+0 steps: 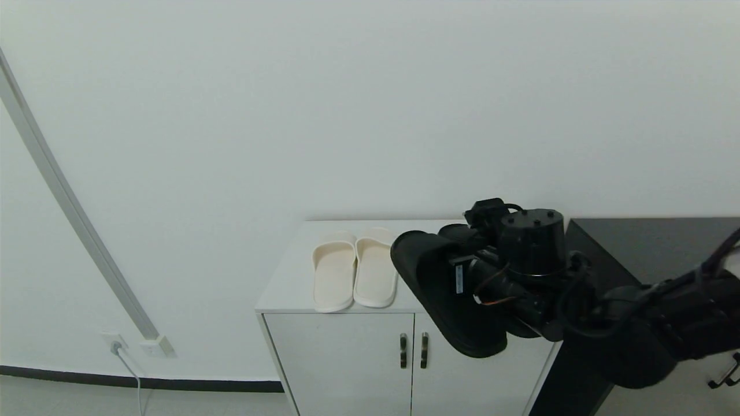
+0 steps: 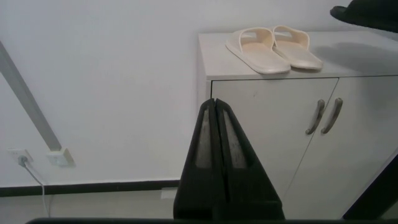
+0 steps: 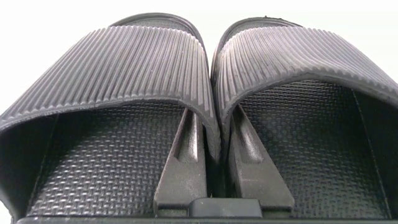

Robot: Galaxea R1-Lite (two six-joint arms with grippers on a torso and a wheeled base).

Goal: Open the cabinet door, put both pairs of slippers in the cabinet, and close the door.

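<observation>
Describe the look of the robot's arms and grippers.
Everything seen is black. The right arm has a drum-shaped joint housing with bolts on its flat top, black cables looped beside it and a small white label near the wrist. The left gripper and right gripper each have two long, tapering fingers with greyish recessed faces.

head view: your right arm [image 1: 578, 300] covers most of the farther of the black slippers [image 1: 439, 289]; these hide the top of the right cabinet door [image 1: 474, 387], and the bottom edge cuts off the cabinet [image 1: 289, 289]. left wrist view: the corner cuts one slipper [image 2: 370, 15] short.
</observation>
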